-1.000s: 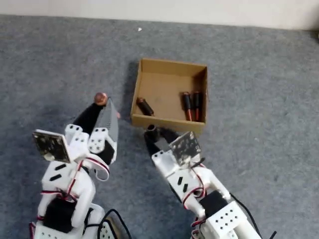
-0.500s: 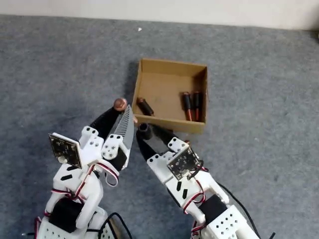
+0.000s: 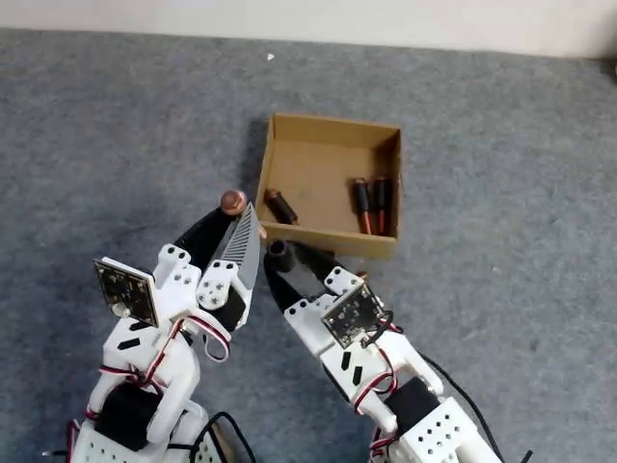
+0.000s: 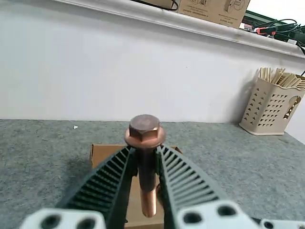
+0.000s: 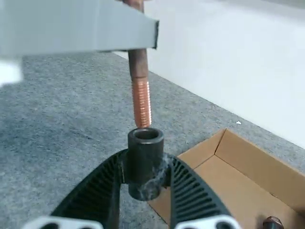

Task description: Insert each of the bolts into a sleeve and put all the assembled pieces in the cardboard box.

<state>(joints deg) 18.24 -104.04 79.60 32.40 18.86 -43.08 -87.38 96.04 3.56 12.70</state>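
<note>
My left gripper (image 4: 144,164) is shut on a copper bolt (image 4: 145,157), head up and threaded shank pointing down; from above the bolt head (image 3: 232,202) sits just left of the cardboard box (image 3: 328,185). My right gripper (image 5: 144,172) is shut on a black sleeve (image 5: 145,160) held upright with its hole facing up, also seen as the sleeve (image 3: 280,254) by the box's front wall. In the right wrist view the bolt tip (image 5: 141,107) hangs right above the sleeve's opening. Three assembled pieces (image 3: 371,204) lie inside the box.
Grey carpet covers the whole table. The box stands just beyond both grippers. A white wall rises behind, with a beige holder of sticks (image 4: 275,105) at the far side.
Over the past second the left gripper carried the bolt right toward the box, and the right gripper shifted slightly left with the sleeve. Nothing has moved in the last half second.
</note>
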